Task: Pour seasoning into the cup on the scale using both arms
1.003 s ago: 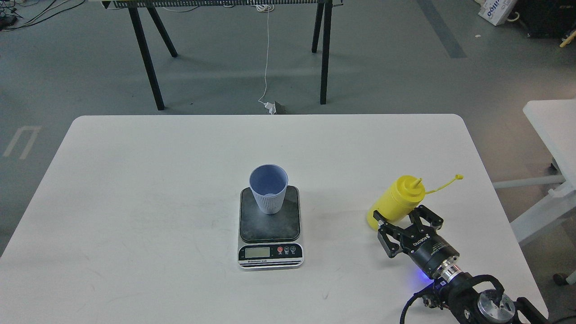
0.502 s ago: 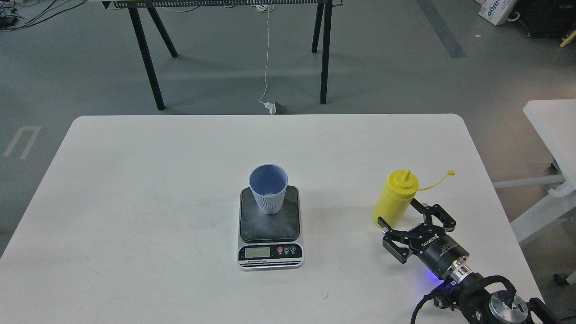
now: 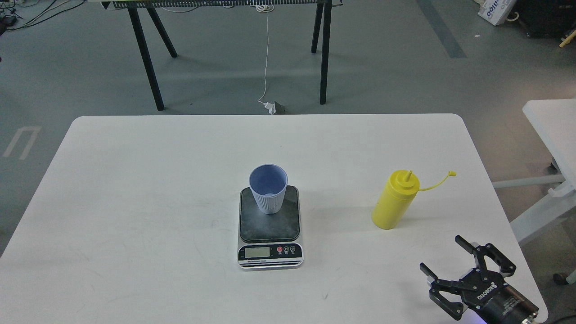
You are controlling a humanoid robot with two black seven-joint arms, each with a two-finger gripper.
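Since the earlier frame, your right gripper [image 3: 443,258] has withdrawn toward the desk's [image 3: 135,180] near-right corner. Its fingers [image 3: 465,245] are spread wide, holding nothing. You see the seasoning [image 3: 393,202] upright, well apart from them, right of the cup [image 3: 268,189] on the scale [image 3: 270,229].

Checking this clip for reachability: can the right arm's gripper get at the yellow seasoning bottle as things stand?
Probably yes. The right gripper is open and points toward the seasoning bottle, which stands upright and alone on the white table. Only bare tabletop lies between them; the cup and scale sit well off to the left.
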